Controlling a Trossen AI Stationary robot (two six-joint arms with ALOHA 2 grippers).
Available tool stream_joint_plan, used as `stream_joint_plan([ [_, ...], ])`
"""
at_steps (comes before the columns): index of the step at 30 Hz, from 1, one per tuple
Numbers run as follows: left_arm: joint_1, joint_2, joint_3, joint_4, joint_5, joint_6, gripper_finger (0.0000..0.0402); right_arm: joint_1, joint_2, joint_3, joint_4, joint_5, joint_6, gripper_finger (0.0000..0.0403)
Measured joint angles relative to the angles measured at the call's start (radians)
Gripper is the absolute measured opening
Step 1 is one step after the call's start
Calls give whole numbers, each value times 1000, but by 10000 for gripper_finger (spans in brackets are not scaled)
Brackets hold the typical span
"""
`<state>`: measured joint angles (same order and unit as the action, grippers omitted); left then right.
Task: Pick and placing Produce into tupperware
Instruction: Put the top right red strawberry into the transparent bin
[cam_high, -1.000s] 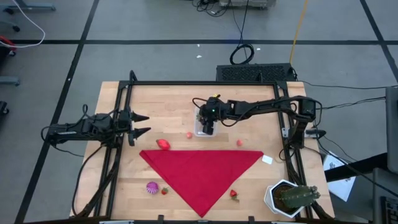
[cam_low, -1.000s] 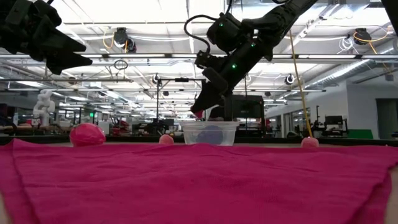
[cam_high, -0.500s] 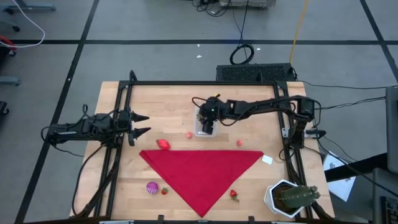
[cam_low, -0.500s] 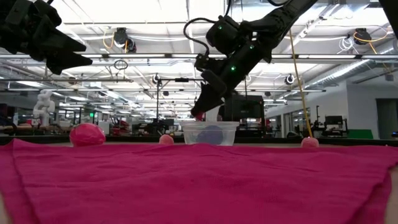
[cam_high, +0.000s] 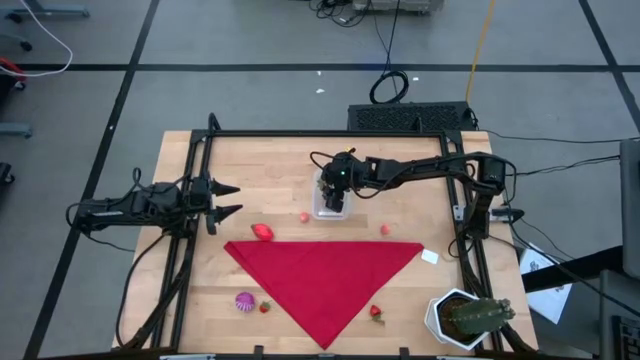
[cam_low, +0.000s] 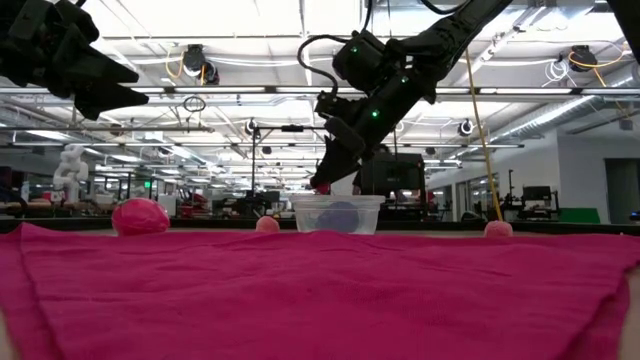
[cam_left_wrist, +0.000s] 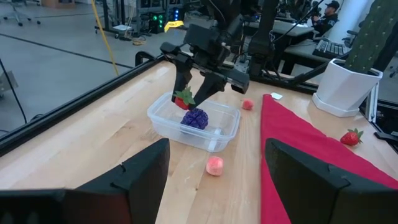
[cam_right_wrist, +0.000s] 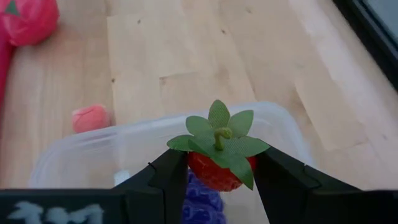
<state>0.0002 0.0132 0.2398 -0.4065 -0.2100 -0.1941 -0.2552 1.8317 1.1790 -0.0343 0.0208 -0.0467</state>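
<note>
Right wrist view — the right hand holds a strawberry directly over the tupperware.
Its fingers are closed on the red fruit, leaf cap upward, and a purple berry already lies in the tub below. Over the last second the right hand has edged slightly across the tub's opening while its grip has stayed the same — a judgement: the carry is finished and release is the step in hand. The left hand waits with fingers apart and empty at the left side of the wooden surface, unmoved. Other produce remains outside: a pink piece just beside the tub, a red one at the edge of the red cloth, more farther off.
</note>
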Motion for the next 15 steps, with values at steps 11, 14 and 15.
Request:
stream_joint_plan([
  [11, 0, 0, 0, 0, 0, 5, 271, 8, -6, 0, 9, 0, -18, 157],
  [14, 0, 0, 0, -1, 0, 5, 271, 8, -6, 0, 11, 0, -18, 157],
  [15, 0, 0, 0, -1, 0, 4, 271, 9, -6, 0, 8, 0, -20, 157],
])
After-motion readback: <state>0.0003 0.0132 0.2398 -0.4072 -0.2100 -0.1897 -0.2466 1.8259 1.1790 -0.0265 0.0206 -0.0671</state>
